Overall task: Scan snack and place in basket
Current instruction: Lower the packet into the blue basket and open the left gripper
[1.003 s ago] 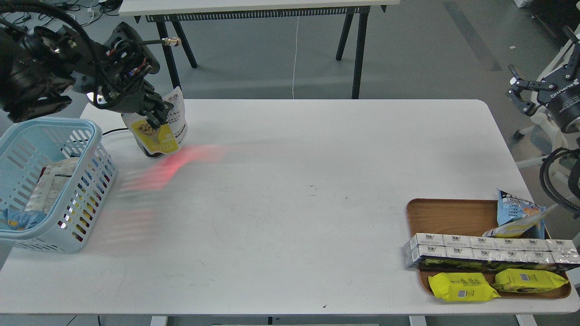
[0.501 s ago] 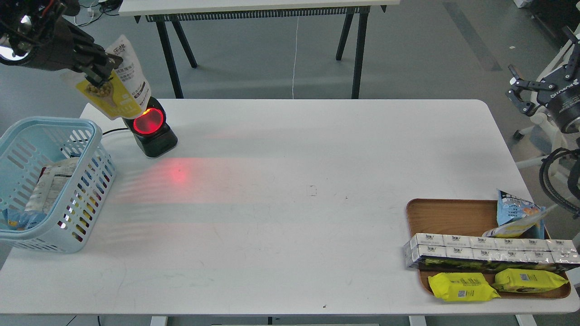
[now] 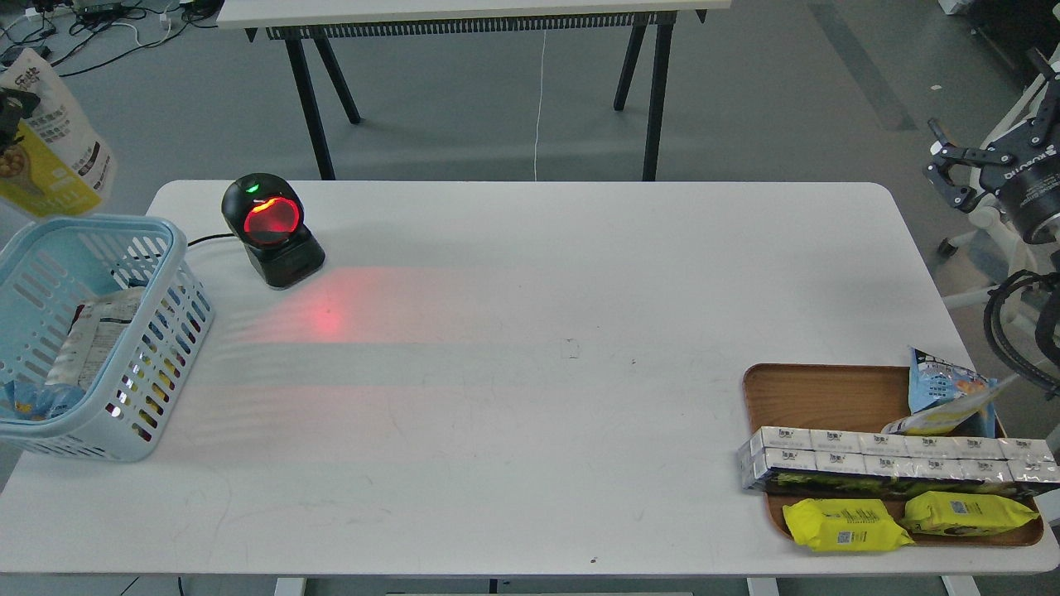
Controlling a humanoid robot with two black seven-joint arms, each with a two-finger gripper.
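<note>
The snack, a white-and-yellow pouch picturing beige nuts, hangs in the air at the far left edge, above the back end of the light blue basket. Only a dark tip of my left gripper shows at the frame's edge; it is shut on the pouch's left side, and the rest of the arm is out of view. The basket stands on the table's left edge and holds several packets. My right gripper is open and empty, off the table at the far right.
A black scanner with a glowing red window stands on the white table right of the basket, its cable running left. A brown wooden tray at front right holds a blue pouch, silver cartons and yellow packets.
My left gripper has carried the snack up and away from the scanner's window, leftward, to above the basket's far end. The scanner is now uncovered. The right arm has not moved.
</note>
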